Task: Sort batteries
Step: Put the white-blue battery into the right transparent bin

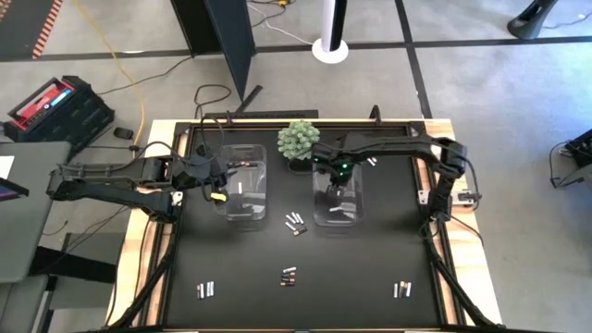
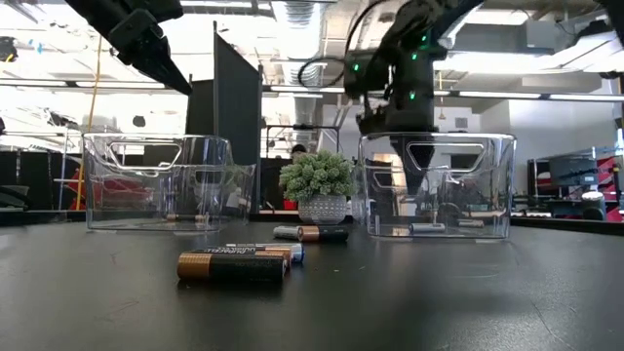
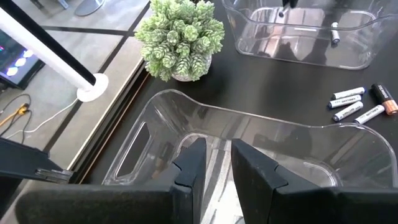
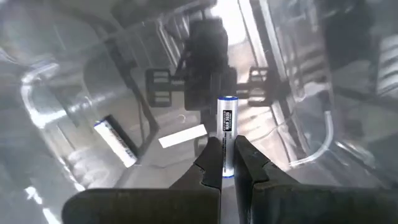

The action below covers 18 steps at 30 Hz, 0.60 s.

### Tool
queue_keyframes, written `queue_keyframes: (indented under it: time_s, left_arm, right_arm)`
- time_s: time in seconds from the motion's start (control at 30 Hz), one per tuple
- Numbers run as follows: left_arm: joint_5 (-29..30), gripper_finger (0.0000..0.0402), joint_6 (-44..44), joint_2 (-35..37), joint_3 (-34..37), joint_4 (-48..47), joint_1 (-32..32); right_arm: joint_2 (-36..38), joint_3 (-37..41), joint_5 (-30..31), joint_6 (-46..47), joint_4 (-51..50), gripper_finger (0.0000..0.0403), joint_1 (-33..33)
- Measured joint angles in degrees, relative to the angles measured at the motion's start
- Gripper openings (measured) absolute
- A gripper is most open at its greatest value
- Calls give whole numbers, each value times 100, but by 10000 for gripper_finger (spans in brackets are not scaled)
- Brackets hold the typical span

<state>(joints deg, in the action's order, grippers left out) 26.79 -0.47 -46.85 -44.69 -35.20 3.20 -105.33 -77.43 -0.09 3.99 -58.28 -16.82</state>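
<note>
1. Black tabletop [image 1: 370,277] under an open workshop, carrying two clear bins, a small green plant [image 1: 298,139] between them, and loose batteries [image 1: 294,223] scattered in small clusters toward the front.
2. Right gripper [image 4: 227,163] down inside the right bin [image 2: 436,185], clamped on a pale battery [image 4: 227,134] held lengthwise between the fingers; another pale cell [image 4: 115,142] already lying on the bin floor.
3. Risk on release: could bounce or roll against the wall if dropped from height, or cling to one finger (narrow grip, little of the cell enclosed).
4. Risk on withdrawal: might clip the bin rim and drag the bin.
5. Left gripper [image 3: 216,163] above the left bin [image 1: 244,182], fingers slightly parted, nothing visible between them.
</note>
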Motion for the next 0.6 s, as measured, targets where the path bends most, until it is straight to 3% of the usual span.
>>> queue_keyframes:
  time_s: [0.6]
  left_arm:
    - [0, 73, 276, 2, 0, -4, 0]
  right_arm:
    - [-564, -4, -43, -13, 244, 60, 464]
